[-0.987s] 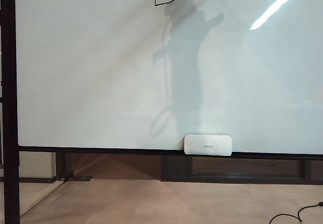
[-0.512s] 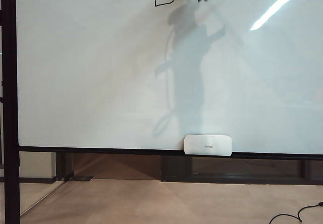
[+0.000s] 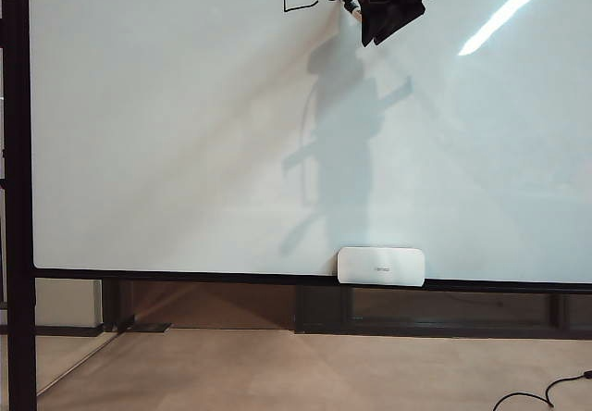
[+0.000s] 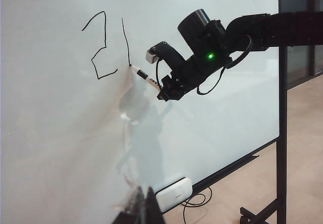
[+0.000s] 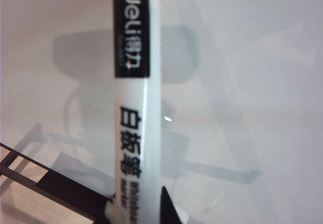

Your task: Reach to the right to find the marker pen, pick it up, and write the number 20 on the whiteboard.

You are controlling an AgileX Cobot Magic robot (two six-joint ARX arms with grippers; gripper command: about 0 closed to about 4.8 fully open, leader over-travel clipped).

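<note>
The right gripper [image 4: 160, 89], at the top centre of the exterior view, has its jaws clenched on the marker pen [image 4: 143, 76], a slim pale barrel with black bands and printed lettering. The pen's tip touches the whiteboard [image 3: 185, 152], a large glossy white sheet in a thin black frame, at the foot of a single black stroke. Just left of that stroke is a boxy, angular "2" [image 4: 99, 46]. A white rounded-rectangle box [image 3: 381, 266] sits on the board's lower edge. A black cable [image 3: 546, 394] curls on the pale floor at lower right. The left gripper [image 4: 144, 209] shows only dark, blurred tips at the lower edge; its state cannot be told.
</note>
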